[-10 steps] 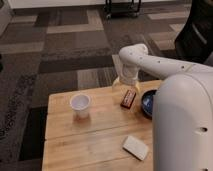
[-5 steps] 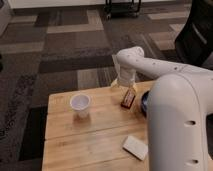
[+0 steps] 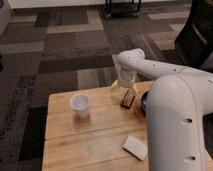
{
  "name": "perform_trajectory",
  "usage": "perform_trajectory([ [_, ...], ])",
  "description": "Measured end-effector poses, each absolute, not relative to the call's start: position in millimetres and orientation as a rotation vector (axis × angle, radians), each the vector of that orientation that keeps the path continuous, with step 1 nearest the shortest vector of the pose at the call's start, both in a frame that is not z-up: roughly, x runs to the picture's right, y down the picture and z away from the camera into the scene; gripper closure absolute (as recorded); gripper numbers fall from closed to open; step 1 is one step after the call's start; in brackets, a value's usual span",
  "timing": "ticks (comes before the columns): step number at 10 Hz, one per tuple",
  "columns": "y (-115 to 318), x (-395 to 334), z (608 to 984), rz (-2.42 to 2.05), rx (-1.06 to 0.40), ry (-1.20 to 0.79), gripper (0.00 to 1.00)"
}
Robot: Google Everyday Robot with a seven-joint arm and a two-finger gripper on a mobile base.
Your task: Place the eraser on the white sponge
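Gripper (image 3: 125,86) hovering over eraser (image 3: 128,98), jaws standing apart; should be centring over its narrow sides before closing; sponge (image 3: 135,147) waiting near

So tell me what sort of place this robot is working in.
Probably an office or lab: patterned carpet tiles, a wooden table and a rolling cart base at the back. The gripper hangs open just above the eraser, with the white sponge nearer the camera.

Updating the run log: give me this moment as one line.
gripper: open, above eraser | eraser: on table, not held | white sponge: near front edge, bare | stage: approaching pick
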State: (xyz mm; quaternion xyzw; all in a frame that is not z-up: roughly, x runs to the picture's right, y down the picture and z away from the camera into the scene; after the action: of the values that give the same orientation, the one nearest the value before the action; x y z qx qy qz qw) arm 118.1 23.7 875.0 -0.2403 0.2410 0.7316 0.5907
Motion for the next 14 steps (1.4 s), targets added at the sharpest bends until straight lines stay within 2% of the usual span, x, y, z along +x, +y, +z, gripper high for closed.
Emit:
perform_trajectory([
  [9, 42, 137, 901, 1.738, -0.602, 0.594, 0.21],
  [10, 43, 142, 902, 1.737, -0.588, 0.611, 0.33],
  [11, 44, 144, 903, 1.732, -0.578, 0.619, 0.39],
  [12, 42, 144, 903, 1.722, -0.561, 0.625, 0.51],
  [13, 41, 143, 901, 1.707, -0.542, 0.635, 0.67],
  [14, 40, 142, 900, 1.702, -0.536, 0.637, 0.73],
])
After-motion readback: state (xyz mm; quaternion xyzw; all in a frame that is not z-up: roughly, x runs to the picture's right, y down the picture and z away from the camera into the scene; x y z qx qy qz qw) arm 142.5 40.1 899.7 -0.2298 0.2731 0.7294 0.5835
